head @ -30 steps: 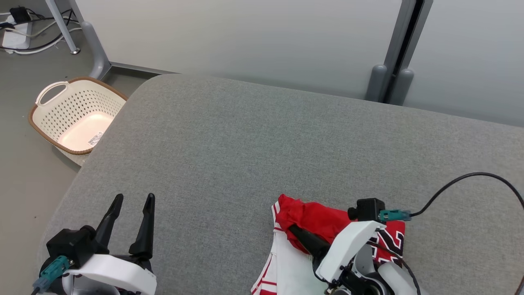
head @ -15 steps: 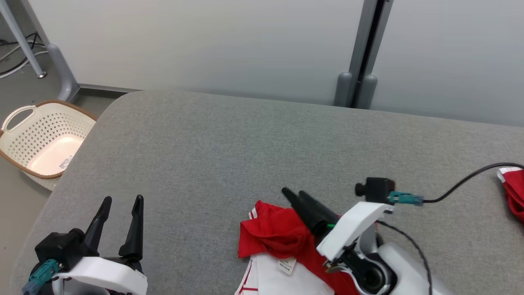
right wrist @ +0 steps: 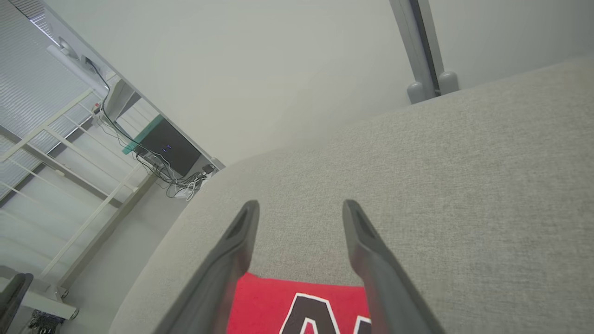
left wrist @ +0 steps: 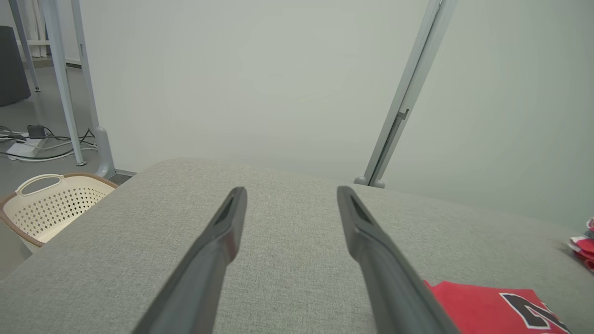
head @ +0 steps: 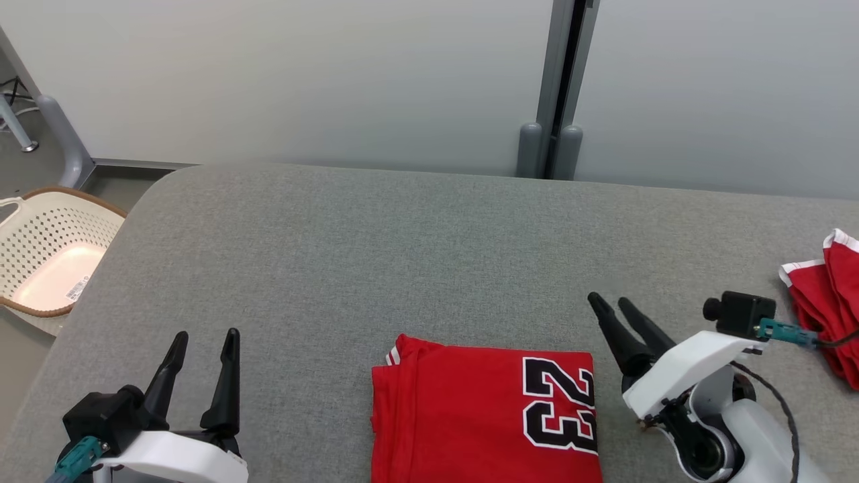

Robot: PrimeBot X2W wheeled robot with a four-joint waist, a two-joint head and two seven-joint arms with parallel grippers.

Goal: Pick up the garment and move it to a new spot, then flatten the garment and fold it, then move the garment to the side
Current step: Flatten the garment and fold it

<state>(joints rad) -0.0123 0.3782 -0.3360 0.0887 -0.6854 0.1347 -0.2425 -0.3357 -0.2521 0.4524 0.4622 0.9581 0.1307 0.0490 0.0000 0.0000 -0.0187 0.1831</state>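
The garment, a red jersey with a black and white "23", lies folded flat on the grey table at the near middle. My right gripper is open just to its right, above the table, with nothing between its fingers. In the right wrist view the right gripper points over the garment's edge. My left gripper stands open and empty at the near left, well apart from the garment. In the left wrist view the left gripper is open, with the garment at the lower right.
A second red and white garment lies crumpled at the table's right edge. A cream perforated basket stands on the floor off the table's left side. A grey partition wall with a post runs behind the table.
My right gripper has opened, let go of the garment and drawn off to its right. The garment now lies folded flat. The head camera has turned right.
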